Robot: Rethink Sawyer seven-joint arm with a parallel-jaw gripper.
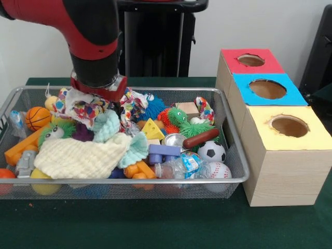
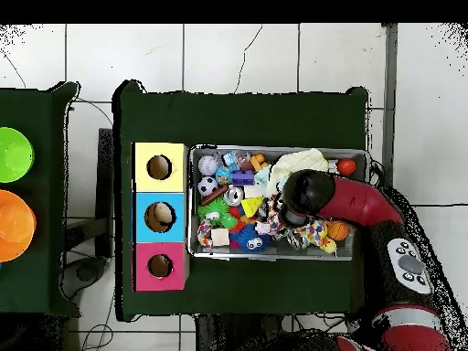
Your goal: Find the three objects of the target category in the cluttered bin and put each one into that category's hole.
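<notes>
The silver wire-mesh bin (image 1: 236,155) was still packed – nothing in either view suggested that much sorting had been done. The three openings in the wooden box topped with red, blue and yellow panels (image 1: 280,171) showed only dark or bare interiors from the front, so whether anything had already been dropped in could not be told. Which category was the target was not shown either; the likeliest trio in sight seemed to be the balls – the small orange basketball (image 1: 37,118) at one end of the bin, and the black-and-white soccer ball (image 1: 211,151) and white baseball (image 1: 219,170) close together at the end nearest the box. All three lay in the bin, so on that reading the whole job was left.

The red and black arm's gripper (image 1: 98,98) was down in the clutter, buried in a crumpled multicoloured patterned cloth (image 1: 83,106) beside a pale yellow knitted cloth (image 1: 83,155). Its jaws were hidden by the wrist and fabric – apart or together, I could not tell, nor whether it held anything.
</notes>
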